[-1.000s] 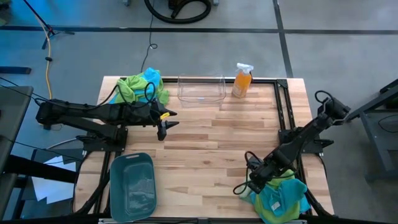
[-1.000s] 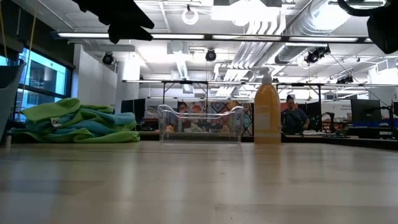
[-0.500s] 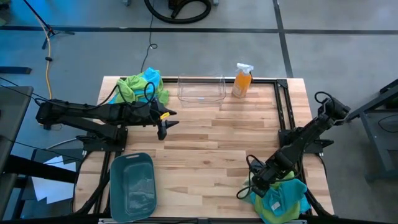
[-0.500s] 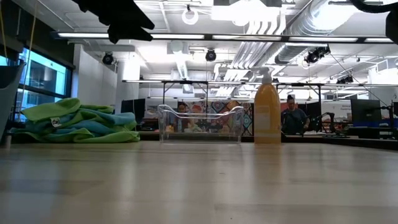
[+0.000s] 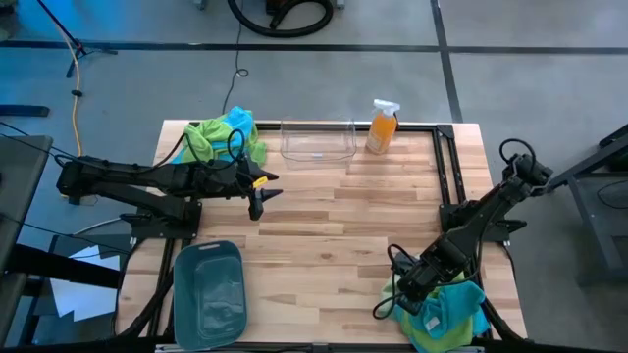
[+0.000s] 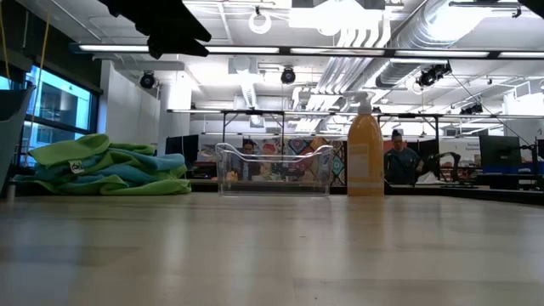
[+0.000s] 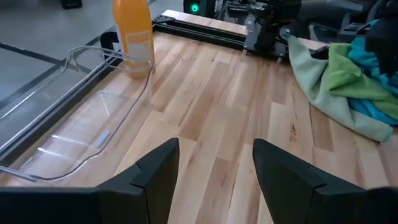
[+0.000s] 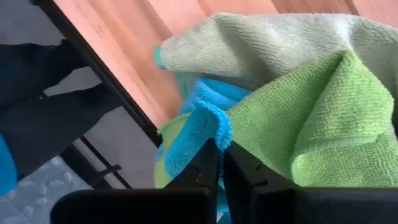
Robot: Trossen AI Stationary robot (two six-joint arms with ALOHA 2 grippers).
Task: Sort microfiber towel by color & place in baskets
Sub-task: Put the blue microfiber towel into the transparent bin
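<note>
Right gripper point(image 5: 404, 291) just snapped shut: a second ago the fingers were spread over the towel pile at the table's near right corner, now they are pinched together on a fold of a blue towel point(image 8: 198, 134). The wrist view shows the blue edge caught between my fingertips point(image 8: 208, 163), with the green towels point(image 8: 323, 130) bunched right beside it and a paler green one point(image 8: 261, 37) draped behind. My read: I have the blue one, but the green cloth touches it, so it may drag along on the lift.

Left gripper point(image 5: 257, 199) hasn't moved: parked above the table near the far left, jaws wide apart, holding nothing.

Where things are:
- near right pile point(image 5: 446, 316): blue and green mixed, hanging partly over the table's edge
- second pile point(image 5: 224, 138): far left corner, blue and green mixed, untouched
- clear basket point(image 5: 317, 140): middle of the far edge, nothing in it that I can see
- teal-grey basket point(image 5: 208, 291): near left corner, looks bare inside
- orange spray bottle point(image 5: 383, 126): just beside the clear basket, toward the right, not part of the job

Meaning: sort is at the very start, first pick just secured. Next call is lift straight up, check only blue comes, then carry it to one of the baskets. Which basket takes blue I can't tell.
</note>
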